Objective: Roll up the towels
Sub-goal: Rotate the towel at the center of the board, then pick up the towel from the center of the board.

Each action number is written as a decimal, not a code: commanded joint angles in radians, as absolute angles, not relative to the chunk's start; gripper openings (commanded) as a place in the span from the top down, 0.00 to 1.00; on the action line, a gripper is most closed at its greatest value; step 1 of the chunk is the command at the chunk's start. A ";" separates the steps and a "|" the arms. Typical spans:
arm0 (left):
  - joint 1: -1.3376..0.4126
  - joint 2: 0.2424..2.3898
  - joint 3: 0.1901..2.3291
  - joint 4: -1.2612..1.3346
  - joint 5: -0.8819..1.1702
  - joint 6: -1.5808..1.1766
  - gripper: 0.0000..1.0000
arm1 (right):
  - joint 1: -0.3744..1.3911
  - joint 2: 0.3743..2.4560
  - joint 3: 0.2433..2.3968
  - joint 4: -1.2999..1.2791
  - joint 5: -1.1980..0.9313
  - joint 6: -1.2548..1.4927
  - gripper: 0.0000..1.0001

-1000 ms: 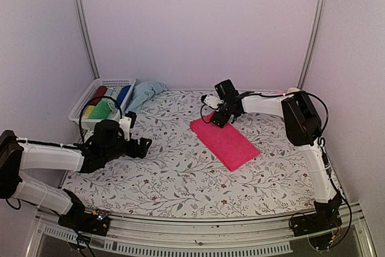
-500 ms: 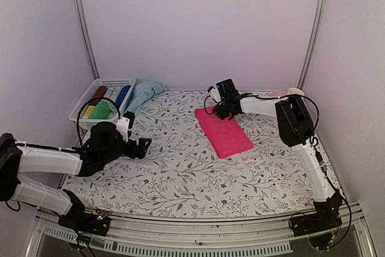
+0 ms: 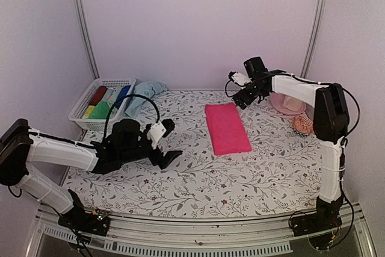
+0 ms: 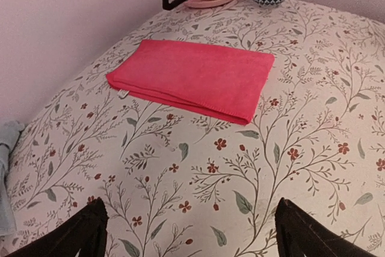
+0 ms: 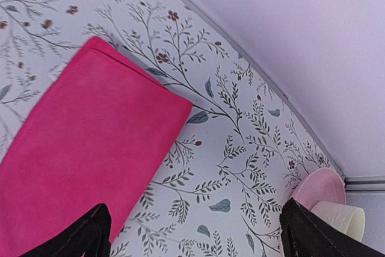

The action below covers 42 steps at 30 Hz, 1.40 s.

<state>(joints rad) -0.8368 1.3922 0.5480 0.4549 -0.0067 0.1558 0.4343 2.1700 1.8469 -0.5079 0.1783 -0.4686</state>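
Tabletop, overhead view: a floral cloth (image 3: 198, 179) covers the whole surface, with plain pale walls on three sides. I see the pink towel (image 3: 227, 127) lying flat right of centre. Its long axis runs far to near, and the near end leans slightly right. The pale blue towel (image 3: 143, 93) is bunched in the far left corner just beside a white basket (image 3: 81, 105) of coloured rolls; I cannot tell its axis. Bare cloth borders the pink towel on every side, widest to its left. The left gripper (image 3: 170, 141) hangs raised, well left of it. The right gripper (image 3: 243, 97) hangs beyond its far right corner, apart from it. A pink plate (image 3: 287, 103) and a patterned bowl (image 3: 302, 124) stand along the right wall.

Left wrist view: the fingers (image 4: 84, 233) are spread wide with nothing between them. The pink towel (image 4: 192, 79) lies crosswise ahead.

Right wrist view: the fingers (image 5: 319, 233) are likewise wide apart and empty above a short end of the pink towel (image 5: 84, 148). A cup (image 5: 340, 218) stands on the plate.
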 commanded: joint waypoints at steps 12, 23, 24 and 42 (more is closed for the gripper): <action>-1.012 1.903 1.100 0.197 0.053 0.854 0.21 | 0.433 1.334 1.136 -0.509 -0.248 -0.655 0.01; -1.022 2.120 1.268 0.093 -0.040 0.984 0.43 | 0.413 1.245 0.979 -0.438 -0.295 -0.652 0.01; -1.021 2.133 1.278 0.088 -0.054 0.987 0.45 | 0.413 1.244 0.978 -0.435 -0.293 -0.652 0.01; -1.023 2.227 1.293 0.168 -0.157 0.981 0.59 | 0.404 1.209 0.944 -0.406 -0.306 -0.668 0.01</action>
